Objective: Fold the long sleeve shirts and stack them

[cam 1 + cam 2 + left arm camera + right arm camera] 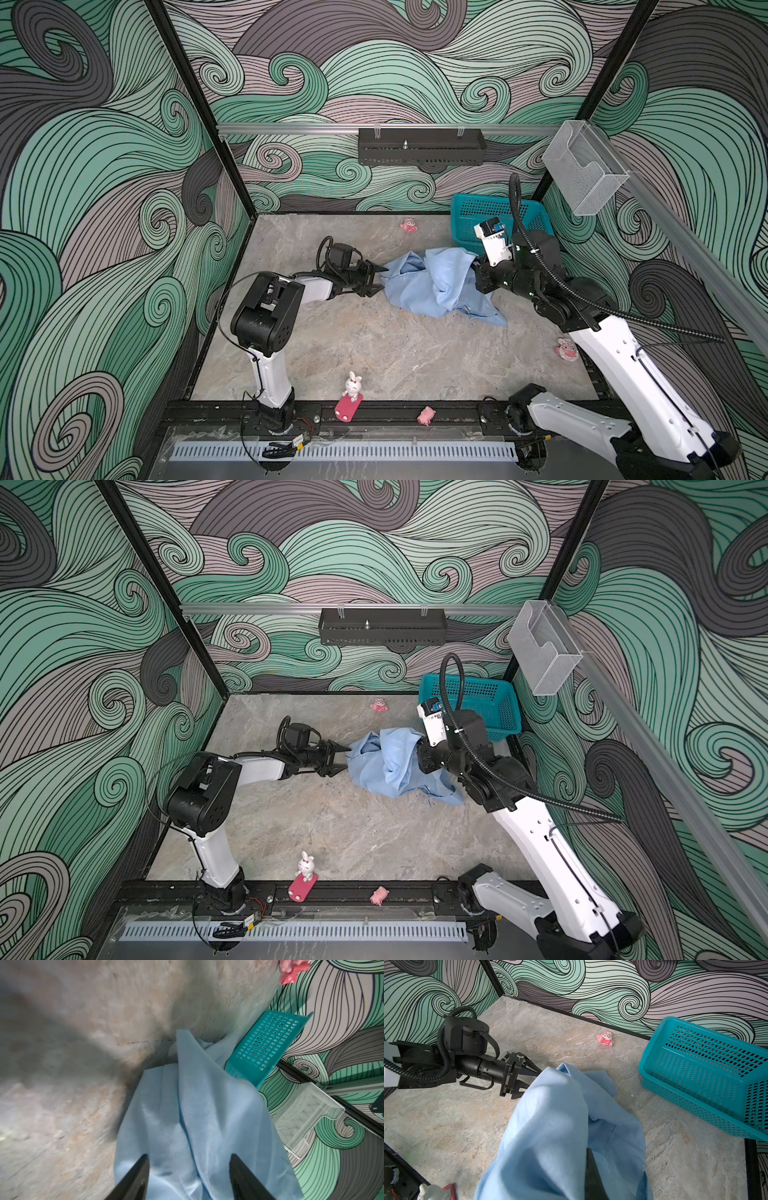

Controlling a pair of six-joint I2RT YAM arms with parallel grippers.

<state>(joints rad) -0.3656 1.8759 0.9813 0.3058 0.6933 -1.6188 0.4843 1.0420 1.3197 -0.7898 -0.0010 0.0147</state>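
light: even, soft | shadows: faint | left wrist view: motion-blurred

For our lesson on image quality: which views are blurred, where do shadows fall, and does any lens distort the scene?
Left wrist view: motion blur smears the table, the shirt looks soft. Right wrist view: sharp, with a dark shadow on the shirt's near fold. Both top views: even light, no glare; the wide lens splays the frame posts outward.
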